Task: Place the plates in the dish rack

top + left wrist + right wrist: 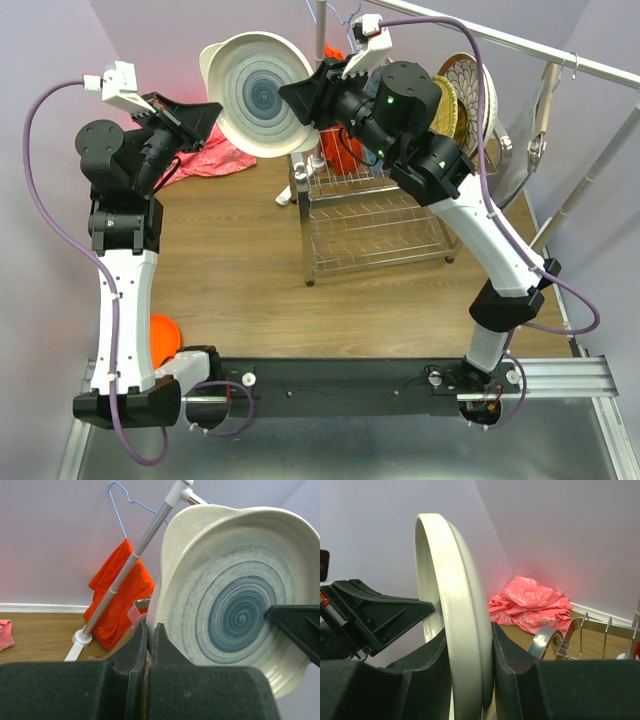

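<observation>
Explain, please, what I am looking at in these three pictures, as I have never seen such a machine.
These are two robot arms mounted on a black bar at the front edge of a wooden table, each ending in a two-fingered pincer. The wide picture looks down from above; the other two come from cameras on the wrists. The right pincer clamps the rim of a grey-swirl plate, held up on edge. The left pincer is shut beside it, gripping the plate's left rim. On the table are a chrome dish rack, a crumpled pink cloth and an orange plate near the left base.
</observation>
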